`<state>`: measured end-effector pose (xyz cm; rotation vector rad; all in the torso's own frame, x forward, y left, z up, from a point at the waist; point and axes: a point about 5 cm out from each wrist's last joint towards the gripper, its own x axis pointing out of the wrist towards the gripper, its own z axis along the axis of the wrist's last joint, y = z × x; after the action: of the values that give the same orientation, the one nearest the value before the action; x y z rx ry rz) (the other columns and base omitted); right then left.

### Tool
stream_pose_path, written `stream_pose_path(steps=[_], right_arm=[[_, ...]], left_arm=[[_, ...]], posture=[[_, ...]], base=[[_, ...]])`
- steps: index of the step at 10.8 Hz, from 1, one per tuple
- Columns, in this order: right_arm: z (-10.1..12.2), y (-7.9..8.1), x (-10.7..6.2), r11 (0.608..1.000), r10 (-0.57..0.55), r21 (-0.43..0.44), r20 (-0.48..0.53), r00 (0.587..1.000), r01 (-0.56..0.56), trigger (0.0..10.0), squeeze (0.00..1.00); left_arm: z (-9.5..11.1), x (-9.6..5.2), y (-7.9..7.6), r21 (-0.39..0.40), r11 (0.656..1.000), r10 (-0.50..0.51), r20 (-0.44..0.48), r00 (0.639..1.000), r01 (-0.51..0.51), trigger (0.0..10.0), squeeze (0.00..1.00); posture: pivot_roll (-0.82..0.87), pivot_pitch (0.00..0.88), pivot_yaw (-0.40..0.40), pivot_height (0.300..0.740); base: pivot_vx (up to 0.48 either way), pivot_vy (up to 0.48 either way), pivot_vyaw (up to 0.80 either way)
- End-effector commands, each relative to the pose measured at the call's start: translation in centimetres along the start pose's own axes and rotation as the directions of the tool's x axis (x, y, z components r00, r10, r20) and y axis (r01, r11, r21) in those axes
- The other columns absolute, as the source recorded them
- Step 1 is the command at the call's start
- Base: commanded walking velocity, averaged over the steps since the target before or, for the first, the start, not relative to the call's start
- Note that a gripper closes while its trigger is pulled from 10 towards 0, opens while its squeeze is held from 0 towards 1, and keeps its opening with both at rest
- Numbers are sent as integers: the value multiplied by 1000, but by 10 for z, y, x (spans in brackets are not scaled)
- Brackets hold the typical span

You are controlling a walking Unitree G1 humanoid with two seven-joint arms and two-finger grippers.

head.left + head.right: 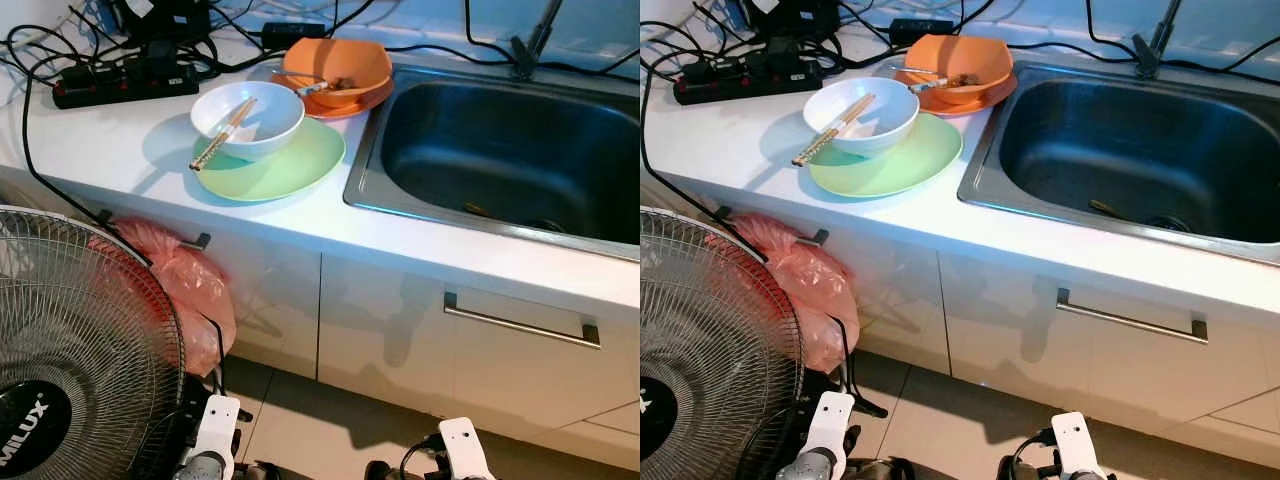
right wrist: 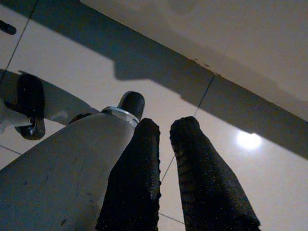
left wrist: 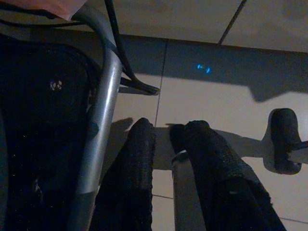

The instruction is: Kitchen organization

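While both arms are hanging low over the floor tiles, the left gripper (image 3: 166, 139) and right gripper (image 2: 166, 132) are showing narrow gaps, holding nothing. On the counter (image 1: 120, 150), a white bowl (image 1: 248, 118) with chopsticks (image 1: 222, 134) is sitting on a green plate (image 1: 285, 165), beside an orange bowl (image 1: 338, 65) and the sink (image 1: 500, 150).

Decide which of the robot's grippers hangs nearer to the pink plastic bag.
Left. The left gripper hangs low by the floor just below the pink plastic bag, beside the fan. The right gripper hangs farther off, under the drawer handle.
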<state>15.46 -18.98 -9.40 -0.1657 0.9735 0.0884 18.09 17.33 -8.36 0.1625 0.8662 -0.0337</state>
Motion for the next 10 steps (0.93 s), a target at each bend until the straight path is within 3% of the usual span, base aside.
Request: stream_pose_path(steps=[1,10], right_arm=[[-4,0,-1,1000,6,-4,-21,1000,-6,10000,0],[0,-1,0,1000,1,3,-15,1000,-1,10000,0]], left_arm=[[-3,-1,0,-4,1000,1,-9,1000,-1,10000,0],[-2,0,1,-19,1000,11,-4,1000,-12,10000,0]], posture=[[-67,96,24,740],[-59,121,17,740]], base=[[0,0,0],[0,0,0]])
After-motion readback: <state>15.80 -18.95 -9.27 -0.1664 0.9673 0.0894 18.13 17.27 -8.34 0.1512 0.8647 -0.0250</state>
